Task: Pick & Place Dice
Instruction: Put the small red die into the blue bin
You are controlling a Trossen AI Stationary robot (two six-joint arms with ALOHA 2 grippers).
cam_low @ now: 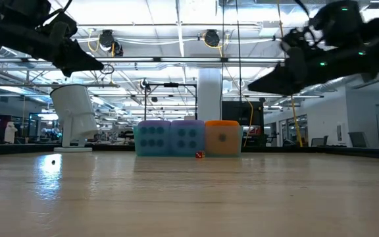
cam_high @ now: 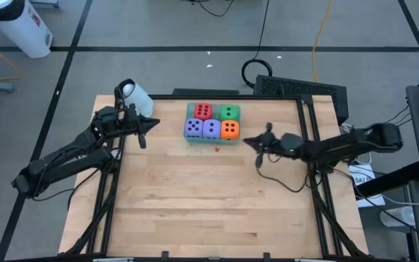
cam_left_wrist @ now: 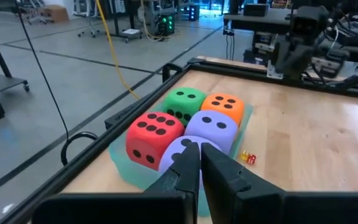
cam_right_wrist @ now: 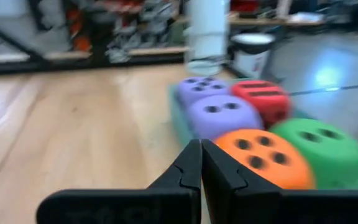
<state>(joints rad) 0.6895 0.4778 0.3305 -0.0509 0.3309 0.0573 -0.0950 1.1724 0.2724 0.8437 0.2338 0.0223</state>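
Five soft dice sit packed together in a teal tray (cam_high: 189, 138) near the table's far edge. The red die (cam_high: 203, 110) and green die (cam_high: 229, 112) are in the back row. Two purple-blue dice (cam_high: 193, 129) (cam_high: 211, 129) and the orange die (cam_high: 229, 130) are in front. My left gripper (cam_high: 153, 124) hovers shut to the left of the tray, its tips (cam_left_wrist: 200, 149) pointing at the dice. My right gripper (cam_high: 246, 141) hovers shut just right of the tray, near the orange die (cam_right_wrist: 260, 155). Both are above the table and touch nothing.
A tiny red die and a tiny yellow die (cam_left_wrist: 248, 157) lie on the wood just in front of the tray. A white cylinder (cam_high: 133, 93) stands at the table's far left corner. The near half of the wooden table (cam_high: 209, 204) is bare. Black frame rails (cam_high: 315, 182) run along both sides.
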